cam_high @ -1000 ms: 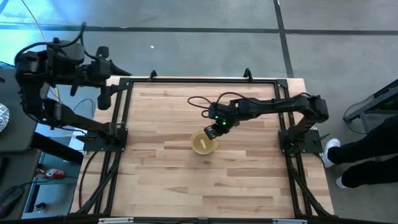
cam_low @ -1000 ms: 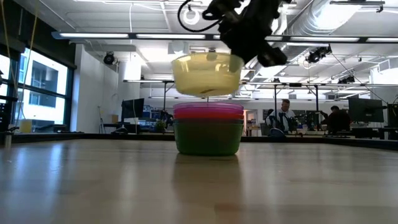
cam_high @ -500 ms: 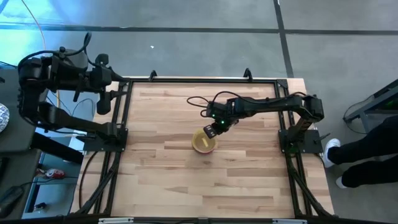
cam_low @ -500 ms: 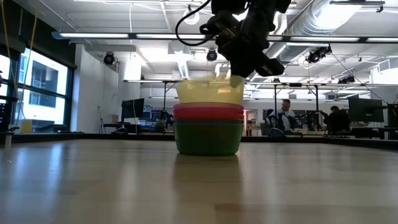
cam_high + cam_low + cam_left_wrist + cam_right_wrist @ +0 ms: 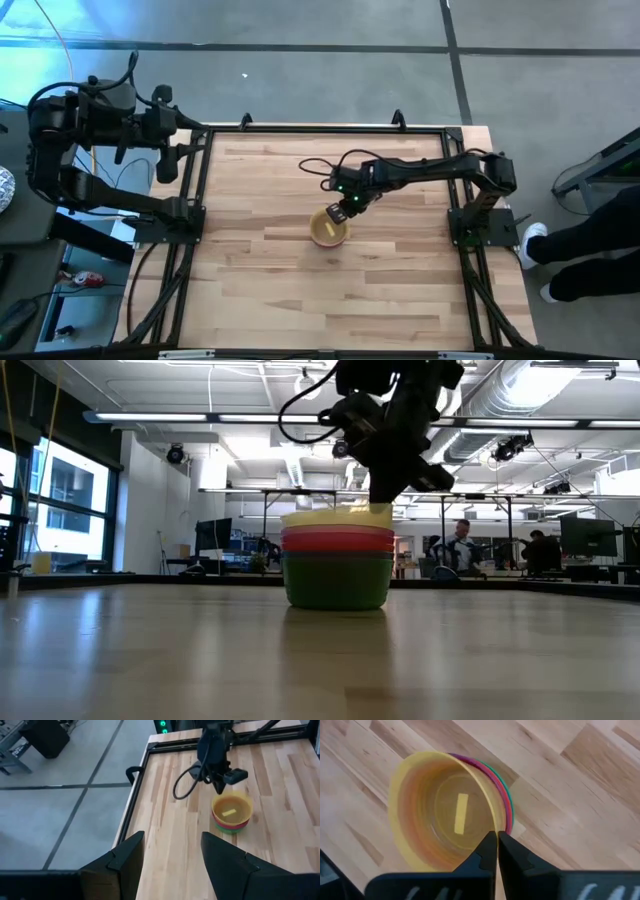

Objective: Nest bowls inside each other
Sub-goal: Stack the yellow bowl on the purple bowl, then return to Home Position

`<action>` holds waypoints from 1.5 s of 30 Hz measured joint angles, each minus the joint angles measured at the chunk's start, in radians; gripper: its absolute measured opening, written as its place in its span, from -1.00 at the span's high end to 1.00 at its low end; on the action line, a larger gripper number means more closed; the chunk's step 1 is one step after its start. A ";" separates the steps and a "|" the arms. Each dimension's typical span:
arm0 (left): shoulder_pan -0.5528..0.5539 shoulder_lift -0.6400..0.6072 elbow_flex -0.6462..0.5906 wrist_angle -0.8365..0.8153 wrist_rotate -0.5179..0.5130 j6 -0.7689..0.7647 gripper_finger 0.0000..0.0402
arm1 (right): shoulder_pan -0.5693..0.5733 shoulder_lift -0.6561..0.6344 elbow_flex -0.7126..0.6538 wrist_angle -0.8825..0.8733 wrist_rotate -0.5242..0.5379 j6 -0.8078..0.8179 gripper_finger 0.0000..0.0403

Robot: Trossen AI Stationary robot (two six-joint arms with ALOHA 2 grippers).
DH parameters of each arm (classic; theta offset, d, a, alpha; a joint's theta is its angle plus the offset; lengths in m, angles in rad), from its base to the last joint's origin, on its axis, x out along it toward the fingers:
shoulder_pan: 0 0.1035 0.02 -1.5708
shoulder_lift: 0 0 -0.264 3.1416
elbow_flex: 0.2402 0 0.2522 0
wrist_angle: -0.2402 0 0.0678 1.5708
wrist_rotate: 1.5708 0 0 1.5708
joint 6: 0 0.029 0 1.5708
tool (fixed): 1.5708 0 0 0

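Yellow bowl (image 5: 327, 229): seated in the top of a stack of bowls (image 5: 337, 565), its rim showing just above the red bowl (image 5: 337, 540) in the low view. Above the red one a thin pink edge shows, and the green bowl (image 5: 337, 582) forms the visible base, resting on the table (image 5: 300, 290). A pale rectangular label lies on the inside bottom of the yellow bowl.

Stack position: near the middle of the table, slightly toward the right arm's side.

Right gripper (image 5: 496, 846): directly above the stack's far-right rim, reaching in from the right arm's base at the table's edge. Its fingers are pressed together on the yellow bowl's wall, one finger inside the rim and one outside, so the bowl is pinched in its grasp.

Left gripper (image 5: 172, 862): well apart from the stack, drawn back beyond the table's left edge over the floor, fingers part open with nothing between them.

Beyond the table, past the stack, seated people show in the room behind.
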 joint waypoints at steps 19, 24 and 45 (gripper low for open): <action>0.000 0.000 0.000 -0.001 0.000 -0.016 0.09 | 0.010 0.060 0.000 0.049 -0.016 -0.046 1.00; 0.000 0.000 0.000 -0.001 0.000 -0.019 0.09 | 0.010 0.060 0.000 0.049 -0.016 -0.051 1.00; 0.000 -0.001 0.000 -0.002 0.000 -0.041 0.09 | 0.049 0.081 0.026 0.082 0.003 -0.013 0.77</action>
